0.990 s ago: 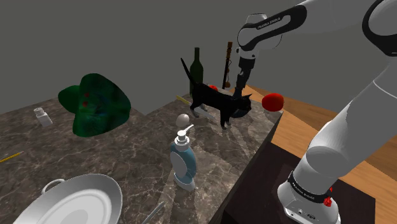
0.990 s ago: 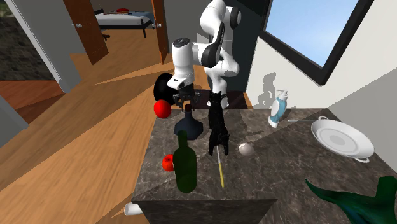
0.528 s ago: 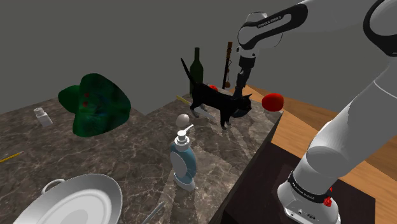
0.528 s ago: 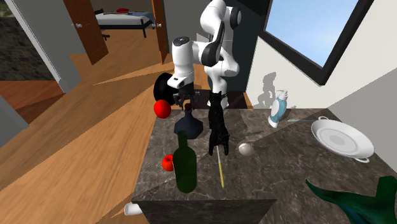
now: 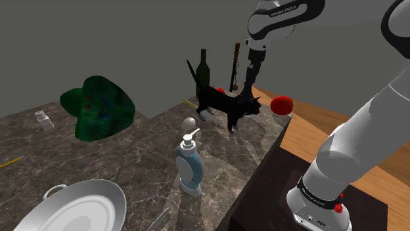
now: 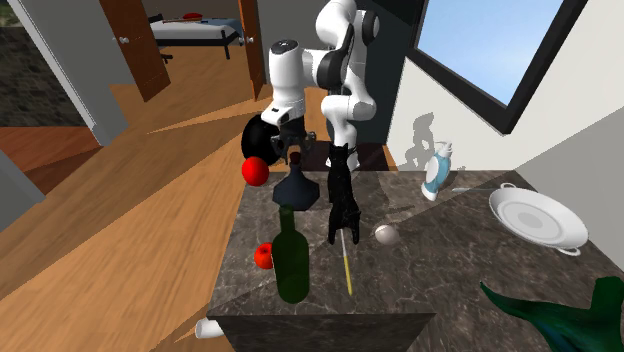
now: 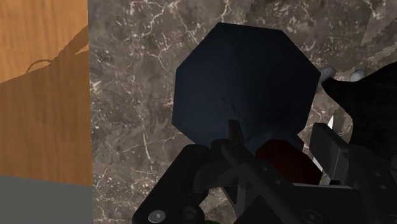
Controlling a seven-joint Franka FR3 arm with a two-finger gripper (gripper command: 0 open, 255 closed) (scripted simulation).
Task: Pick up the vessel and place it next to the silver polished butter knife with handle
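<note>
Shoulder view: the all-black two-finger gripper (image 5: 249, 90) points down just behind a black cat figurine (image 5: 220, 104) on the dark veined marble counter (image 5: 131, 147). A thin silver butter knife (image 5: 159, 220) lies well apart, beside a white handled dish (image 5: 79, 210)

Second exterior view: the gripper (image 6: 293, 158) pinches the neck of a dark blue-black, wide-bodied vessel (image 6: 296, 190), just beside the cat

Wrist view: the fingers (image 7: 327, 147) clasp the vessel (image 7: 248, 83) by its neck, over the marble

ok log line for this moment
stage: grasp | pincer: shut on dark vessel neck | vessel: beside black cat figure | placed: not yet
</note>
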